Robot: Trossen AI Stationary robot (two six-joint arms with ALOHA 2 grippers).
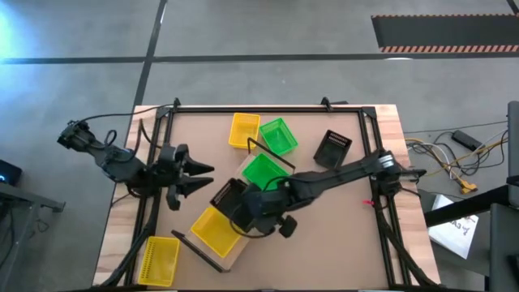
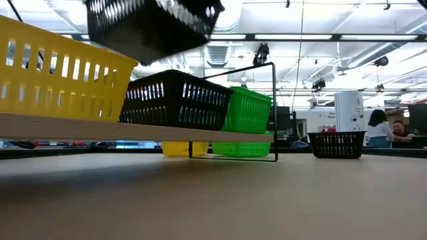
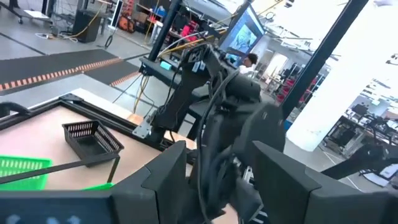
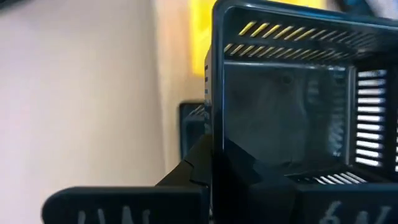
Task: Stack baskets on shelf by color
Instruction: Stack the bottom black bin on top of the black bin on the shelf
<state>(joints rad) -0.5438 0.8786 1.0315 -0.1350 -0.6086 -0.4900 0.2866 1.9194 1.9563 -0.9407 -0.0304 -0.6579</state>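
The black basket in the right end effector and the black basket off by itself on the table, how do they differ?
The held black basket hangs tilted above the shelf, clamped by the right end effector. The lone black basket sits upright on the table, off the shelf and untouched. Both are dark with slotted sides.

overhead, table-level, wrist close-ups; shared shelf (image 1: 243, 212)

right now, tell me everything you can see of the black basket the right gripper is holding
The black basket is a small rectangular plastic bin with slotted sides, tilted and lifted clear of the shelf, above the black basket already sitting there. The right gripper is shut on its rim. Nothing else touches it.
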